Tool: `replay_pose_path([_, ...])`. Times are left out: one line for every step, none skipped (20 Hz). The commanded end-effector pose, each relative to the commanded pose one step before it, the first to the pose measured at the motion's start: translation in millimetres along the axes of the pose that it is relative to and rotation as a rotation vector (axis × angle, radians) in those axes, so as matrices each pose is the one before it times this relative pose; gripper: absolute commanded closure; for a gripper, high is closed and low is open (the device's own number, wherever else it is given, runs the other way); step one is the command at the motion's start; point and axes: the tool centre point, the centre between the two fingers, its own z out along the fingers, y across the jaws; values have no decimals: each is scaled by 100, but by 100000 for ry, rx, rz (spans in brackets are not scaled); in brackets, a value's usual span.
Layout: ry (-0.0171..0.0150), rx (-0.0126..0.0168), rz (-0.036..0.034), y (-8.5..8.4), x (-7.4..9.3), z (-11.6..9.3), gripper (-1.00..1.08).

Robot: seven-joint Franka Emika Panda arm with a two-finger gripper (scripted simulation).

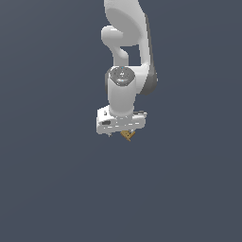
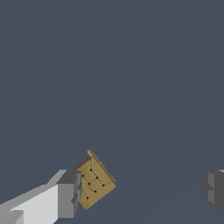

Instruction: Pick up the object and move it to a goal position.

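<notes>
the object [image 2: 94, 183] sits tilted against one finger [image 2: 70, 194] of the spread-apart hand [image 2: 142, 190].

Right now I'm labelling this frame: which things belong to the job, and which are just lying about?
Job:
- block, tan, speckled, beside one finger
- gripper, jaws wide apart

Lying about:
- nothing else shows; only the plain grey floor

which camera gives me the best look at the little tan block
The wrist view. There the tan block fills a good patch, tilted, dark speckles visible, beside one finger of the open tool. The exterior view shows only a tiny tan speck under the tool.
</notes>
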Motion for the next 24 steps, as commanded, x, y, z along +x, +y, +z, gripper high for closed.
replay_pose_path([-82,-20,-6005,-490,-523,818,-92])
replay_pose_path([-20,1,-2770,-242,-230,364,-92])
replay_pose_path([-17,10,-2945,-267,-240,382,-92])
replay_pose_path([-13,20,-3120,-293,-250,399,-92])
replay_pose_path([-7,31,-3276,-320,-257,413,-92])
replay_pose_path([0,42,-3307,-336,-253,410,-92])
replay_pose_path([8,52,-3314,-349,-246,404,-92])
replay_pose_path([16,62,-3320,-361,-239,398,-92])
replay_pose_path([25,72,-3327,-374,-231,392,-92])
replay_pose_path([34,81,-3319,-385,-221,385,-92])
replay_pose_path([42,86,-3185,-380,-203,363,-92])
replay_pose_path([49,88,-3017,-370,-184,338,-92])
replay_pose_path([55,89,-2849,-357,-166,314,-92])
replay_pose_path([59,89,-2679,-343,-149,291,-92])
replay_pose_path([62,88,-2509,-328,-132,269,-92])
replay_pose_path([64,85,-2339,-311,-117,247,-92])
replay_pose_path([65,82,-2167,-292,-103,226,-92])
replay_pose_path([64,78,-1995,-272,-90,206,-92])
replay_pose_path([63,73,-1823,-252,-78,186,-92])
replay_pose_path([60,67,-1650,-230,-67,167,-92])
replay_pose_path([57,61,-1479,-208,-57,148,-92])
replay_pose_path([52,55,-1303,-184,-49,129,-92])
replay_pose_path([47,48,-1133,-162,-40,111,-92])
replay_pose_path([41,41,-955,-137,-34,94,-92])
